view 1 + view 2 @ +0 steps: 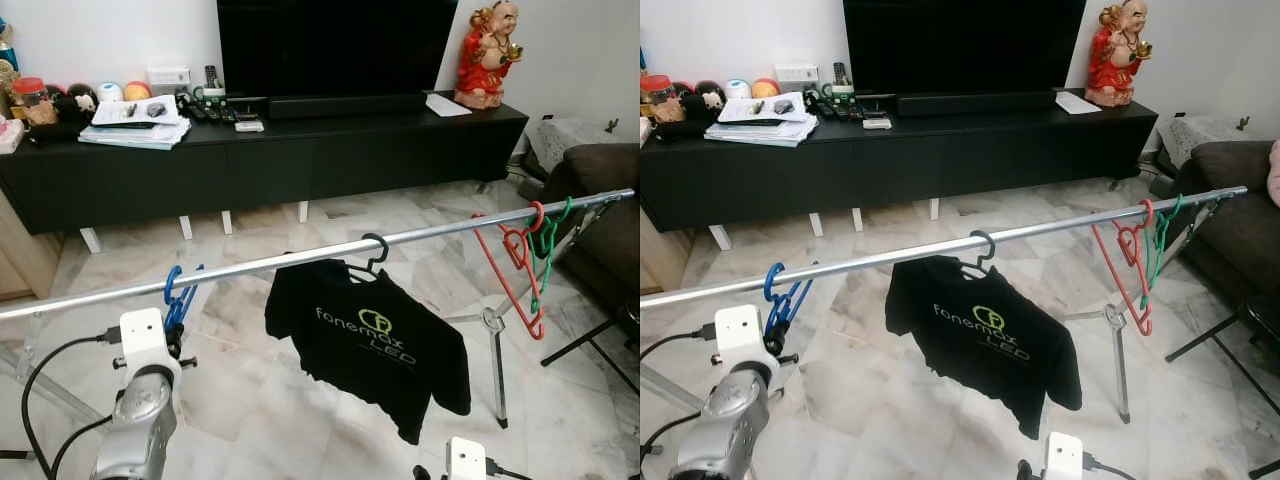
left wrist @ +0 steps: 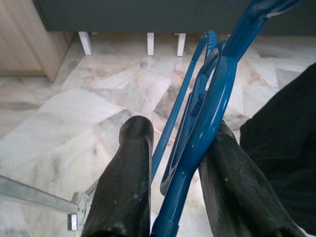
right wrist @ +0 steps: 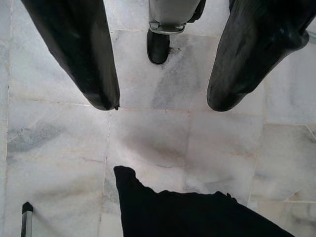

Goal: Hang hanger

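The left gripper [image 2: 175, 197] is raised near the low end of the rail, its two black fingers [image 2: 126, 182] closed narrowly around the smooth plastic of the blue hangers [image 2: 202, 133], which pass between them and touch both pads; the hangers' long axis runs up and away from the wrist, and their hooks [image 1: 172, 285] curl over the rail [image 1: 300, 258] just above the white wrist block. The right gripper [image 3: 160, 103] hangs low with its matte black fingers [image 3: 79, 54] spread wide and holding nothing, above pale veined marble floor [image 3: 163, 143] and a corner of dark cloth. The rail is a thin shiny metal tube slanting upward from the robot's left to its right, carried on slim metal legs [image 1: 495, 345]. Near its middle a black T-shirt [image 1: 365, 345] with pale lettering droops from a dark hanger [image 1: 375, 255], soft and folded. Farther right, a red hanger [image 1: 515, 270] and a green hanger [image 1: 548, 240] dangle together, thin and angular. Beyond stands a long low black cabinet [image 1: 300, 150] bearing a black television [image 1: 330, 45], stacked papers [image 1: 135, 125] and a glossy red figurine [image 1: 490, 50]
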Available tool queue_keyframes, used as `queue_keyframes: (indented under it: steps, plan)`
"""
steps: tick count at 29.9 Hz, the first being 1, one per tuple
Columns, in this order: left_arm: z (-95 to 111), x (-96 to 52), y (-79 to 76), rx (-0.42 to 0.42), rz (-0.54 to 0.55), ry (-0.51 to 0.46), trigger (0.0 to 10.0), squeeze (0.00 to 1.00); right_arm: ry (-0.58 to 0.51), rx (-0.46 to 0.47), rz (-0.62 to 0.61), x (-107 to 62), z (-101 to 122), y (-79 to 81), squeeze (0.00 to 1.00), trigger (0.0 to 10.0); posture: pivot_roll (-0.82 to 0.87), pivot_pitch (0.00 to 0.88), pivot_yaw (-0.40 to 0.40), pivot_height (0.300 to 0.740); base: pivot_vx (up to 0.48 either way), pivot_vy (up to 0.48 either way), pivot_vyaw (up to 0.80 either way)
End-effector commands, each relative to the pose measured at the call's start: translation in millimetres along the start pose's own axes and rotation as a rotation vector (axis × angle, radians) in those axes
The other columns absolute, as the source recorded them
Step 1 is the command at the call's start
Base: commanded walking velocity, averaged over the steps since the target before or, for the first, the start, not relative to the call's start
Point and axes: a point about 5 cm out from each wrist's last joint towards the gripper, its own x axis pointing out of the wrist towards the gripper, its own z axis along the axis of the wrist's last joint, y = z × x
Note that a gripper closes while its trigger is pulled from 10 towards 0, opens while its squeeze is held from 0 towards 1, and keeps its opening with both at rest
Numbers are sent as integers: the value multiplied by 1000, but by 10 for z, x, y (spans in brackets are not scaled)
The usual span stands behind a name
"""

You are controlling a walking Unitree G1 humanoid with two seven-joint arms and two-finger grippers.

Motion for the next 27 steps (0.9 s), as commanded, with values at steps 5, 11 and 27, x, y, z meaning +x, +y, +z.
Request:
queue_keyframes:
  steps: [5, 11, 27]
  plan:
    - [39, 143, -23, -60, 65, 66, 10000, 0, -1, -9, 2, 2, 13, -3, 0, 10000, 109, 23, -60, 740, 0, 0, 0]
    - [121, 229, -111, -73, 47, 70, 10000, 0, -2, -4, -2, 1, 11, -11, 0, 10000, 106, 25, -58, 740, 0, 0, 0]
    - [332, 405, -228, -155, -2, 43, 10000, 0, -3, -4, -3, 1, 17, -19, 0, 10000, 105, 30, -57, 740, 0, 0, 0]
